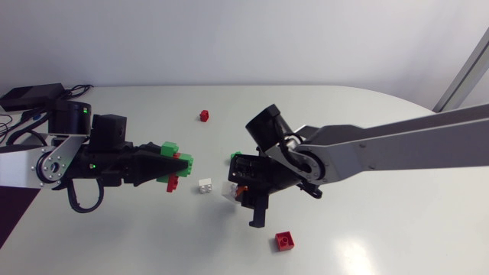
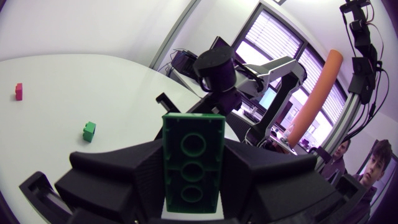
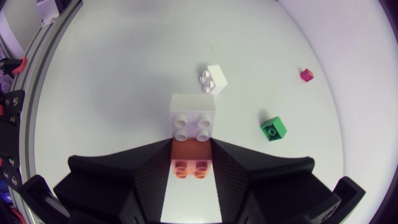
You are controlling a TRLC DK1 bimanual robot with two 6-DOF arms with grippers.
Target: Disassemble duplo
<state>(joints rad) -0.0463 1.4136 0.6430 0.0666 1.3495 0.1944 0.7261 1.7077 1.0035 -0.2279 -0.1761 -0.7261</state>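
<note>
Head view has my left jaws clamped on the green-and-red stack left of centre, and my right jaws closed on a white-and-orange piece just right of it, the two held apart above the worktop, likely for further splitting.

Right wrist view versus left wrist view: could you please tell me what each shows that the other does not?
Only the right wrist view shows a white brick joined to the orange brick held in the right jaws, plus a loose white brick ahead of them. Only the left wrist view shows the long green brick, underside towards the camera, in the left jaws, with the right arm beyond. Both show the small green brick and the small red brick lying on the table.
</note>
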